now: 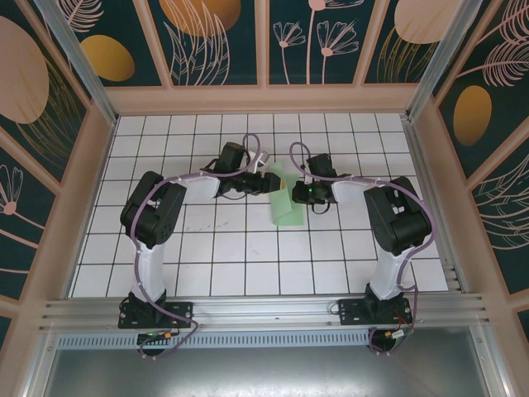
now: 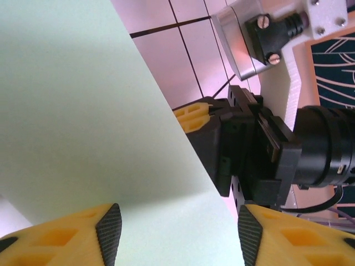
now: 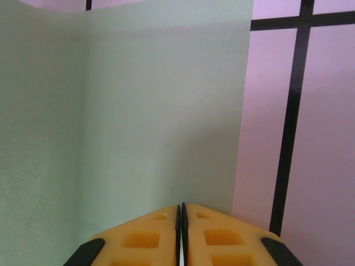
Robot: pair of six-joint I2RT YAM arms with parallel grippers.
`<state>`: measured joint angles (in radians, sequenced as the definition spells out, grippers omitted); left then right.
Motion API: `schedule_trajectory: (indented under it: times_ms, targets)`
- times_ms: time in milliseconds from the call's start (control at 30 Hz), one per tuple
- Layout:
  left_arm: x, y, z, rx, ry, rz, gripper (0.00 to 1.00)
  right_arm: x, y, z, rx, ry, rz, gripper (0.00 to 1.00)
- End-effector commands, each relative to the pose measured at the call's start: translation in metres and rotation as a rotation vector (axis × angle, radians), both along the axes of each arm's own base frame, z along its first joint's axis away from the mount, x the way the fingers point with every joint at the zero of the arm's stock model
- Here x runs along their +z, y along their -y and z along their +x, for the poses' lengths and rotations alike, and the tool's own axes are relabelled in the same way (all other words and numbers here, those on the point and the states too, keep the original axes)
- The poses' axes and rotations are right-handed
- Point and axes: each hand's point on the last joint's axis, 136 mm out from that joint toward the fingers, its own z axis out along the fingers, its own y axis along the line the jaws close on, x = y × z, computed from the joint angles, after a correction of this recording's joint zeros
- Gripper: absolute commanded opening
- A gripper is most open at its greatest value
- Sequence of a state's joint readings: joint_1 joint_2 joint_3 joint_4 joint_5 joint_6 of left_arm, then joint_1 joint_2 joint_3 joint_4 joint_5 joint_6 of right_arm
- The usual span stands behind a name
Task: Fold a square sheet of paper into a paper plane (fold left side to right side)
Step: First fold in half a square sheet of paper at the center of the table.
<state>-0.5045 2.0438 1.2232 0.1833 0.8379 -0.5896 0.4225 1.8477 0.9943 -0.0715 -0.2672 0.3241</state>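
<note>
Tabletop (image 1: 248,265) of white tiles under green paper (image 1: 285,207), leaf-patterned walls (image 1: 215,41) around

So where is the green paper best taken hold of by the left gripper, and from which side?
Probably its left edge, coming from the left: the paper is thin and flat, but that side seems to lift at a crease, between the open fingers of the left gripper; the shut right gripper sits at its right side.
</note>
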Motion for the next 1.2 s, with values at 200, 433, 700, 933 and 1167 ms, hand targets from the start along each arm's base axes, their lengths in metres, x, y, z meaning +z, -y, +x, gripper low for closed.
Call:
schedule_trajectory:
  times_ms: [200, 433, 700, 933, 1167]
  targets:
    - [-0.006, 0.005, 0.004, -0.004, 0.005, 0.0, 0.42, 0.072, 0.011, 0.018, -0.039, 0.131, 0.127, 0.29]
    - [-0.009, 0.004, 0.003, -0.001, 0.002, 0.013, 0.36, 0.103, -0.005, 0.011, 0.014, 0.123, 0.373, 0.42]
    - [-0.011, 0.005, 0.002, 0.001, 0.001, 0.019, 0.34, 0.089, -0.023, 0.009, 0.04, 0.029, 0.432, 0.45]
    - [-0.011, 0.004, 0.002, 0.001, 0.001, 0.024, 0.34, 0.071, -0.028, 0.006, 0.041, -0.021, 0.411, 0.4]
    - [-0.007, 0.003, 0.003, 0.009, 0.018, 0.031, 0.36, 0.061, -0.023, 0.007, 0.031, -0.03, 0.357, 0.09]
